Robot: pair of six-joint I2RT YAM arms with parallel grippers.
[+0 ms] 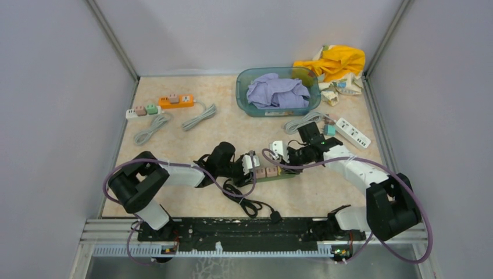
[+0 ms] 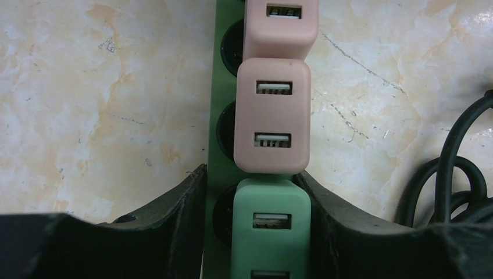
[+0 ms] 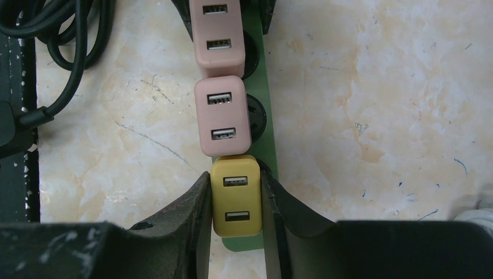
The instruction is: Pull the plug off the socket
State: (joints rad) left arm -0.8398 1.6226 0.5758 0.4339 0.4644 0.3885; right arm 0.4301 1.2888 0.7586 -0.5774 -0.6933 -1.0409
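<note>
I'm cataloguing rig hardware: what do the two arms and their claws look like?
The left arm and right arm share white link shells, black joint housings and a looping purple cable each. The left claw and right claw have black wedge-shaped fingers, the right pair flecked with pale scuffs.

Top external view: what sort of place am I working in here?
Probably a lab test cell for robot practice: plain grey partition walls on metal framing box in a marble-patterned tabletop, staged with an orange power strip, a white power strip and a teal basin of purple cloth.
</note>
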